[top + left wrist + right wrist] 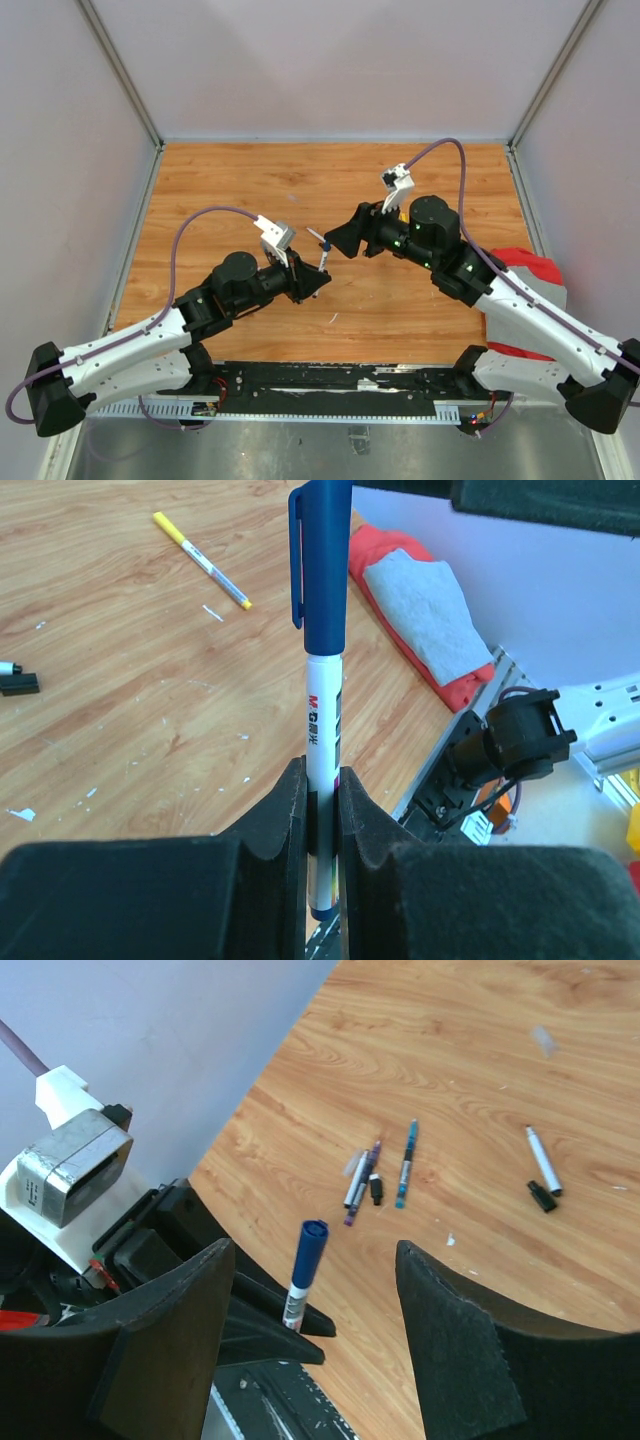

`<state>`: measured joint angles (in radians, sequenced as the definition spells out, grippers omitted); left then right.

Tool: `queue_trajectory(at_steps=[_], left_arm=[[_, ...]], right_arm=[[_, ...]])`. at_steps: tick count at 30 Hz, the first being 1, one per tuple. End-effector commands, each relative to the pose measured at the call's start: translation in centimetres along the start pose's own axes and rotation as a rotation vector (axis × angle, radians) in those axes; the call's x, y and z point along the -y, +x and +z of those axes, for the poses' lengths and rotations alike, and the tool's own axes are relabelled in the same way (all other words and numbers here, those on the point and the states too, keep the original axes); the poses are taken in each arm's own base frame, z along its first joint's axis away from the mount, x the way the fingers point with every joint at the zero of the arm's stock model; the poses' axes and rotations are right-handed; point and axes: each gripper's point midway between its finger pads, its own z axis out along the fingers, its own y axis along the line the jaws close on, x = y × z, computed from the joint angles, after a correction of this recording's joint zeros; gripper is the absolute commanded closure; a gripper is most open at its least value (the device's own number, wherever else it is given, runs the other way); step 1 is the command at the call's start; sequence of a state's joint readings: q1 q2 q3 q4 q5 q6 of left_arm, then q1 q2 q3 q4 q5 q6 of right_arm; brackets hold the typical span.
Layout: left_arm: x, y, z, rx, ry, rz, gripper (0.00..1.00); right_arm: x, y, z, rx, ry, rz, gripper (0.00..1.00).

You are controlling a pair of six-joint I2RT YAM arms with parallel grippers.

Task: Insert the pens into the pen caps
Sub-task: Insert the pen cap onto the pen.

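One pen (322,730) looks finished. The left claw (322,780) is clamped tight on its white barrel and holds it upright above the middle of the counter (220,190), with the blue cap (325,570) seated over its upper end. From the left wrist view the cap seems pushed well down, though whether it has clicked fully home cannot be told.

The right claw (315,1255) has its jaws wide apart and holds nothing. It sits just beyond the capped end of the pen, with one finger to either side and neither touching it, as far as the right wrist view shows.

The rest of the work lies on the counter. A white pen (543,1160) with a bare dark tip lies alone, and a loose black cap (541,1196) lies just beside it. To its left is a small cluster: a grey pen (355,1180) and a purple pen (362,1185) touching or nearly so, a second black cap (376,1190) beside them, and a teal pen (405,1165) close by. A yellow pen (200,560) lies apart from these. The teal and yellow pens look to be capped.

On this showing the task is early: one pen is done, at least two loose caps are waiting, and the held pen has to be set down.
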<state>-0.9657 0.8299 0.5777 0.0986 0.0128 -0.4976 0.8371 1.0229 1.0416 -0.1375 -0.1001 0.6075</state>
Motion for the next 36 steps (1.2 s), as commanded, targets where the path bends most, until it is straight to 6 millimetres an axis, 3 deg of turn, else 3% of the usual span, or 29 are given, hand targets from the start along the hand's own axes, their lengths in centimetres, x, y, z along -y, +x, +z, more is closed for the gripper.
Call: queue_trajectory(at_steps=[1,13,21,28,36], left_arm=[[1.3,-1.5,0.1,0.037,0.042,0.012,0.99],[1.4,-1.5,-0.1,0.038,0.045,0.012,1.00],[1.6,-2.1,-0.1,0.053,0.041,0.008,1.00],[2.9,-3.9,-0.3,0.102,0.081,-0.033,1.00],[3.4,-5.7,-0.6,0.141,0.072,-0.016,1.00]], right_arm=[[-2.1,-1.3,1.0,0.024,-0.098,0.038,0.35],[-1.6,-0.3,3.3,-0.012,-0.079,0.046,0.57],[-1.6,1.2,3.7,-0.055,-0.073,0.024,0.98],[-0.8,5.6,3.5,-0.141,-0.040,-0.004,1.00],[-1.7,10.4,3.1,-0.246,-0.077,-0.013,0.99]])
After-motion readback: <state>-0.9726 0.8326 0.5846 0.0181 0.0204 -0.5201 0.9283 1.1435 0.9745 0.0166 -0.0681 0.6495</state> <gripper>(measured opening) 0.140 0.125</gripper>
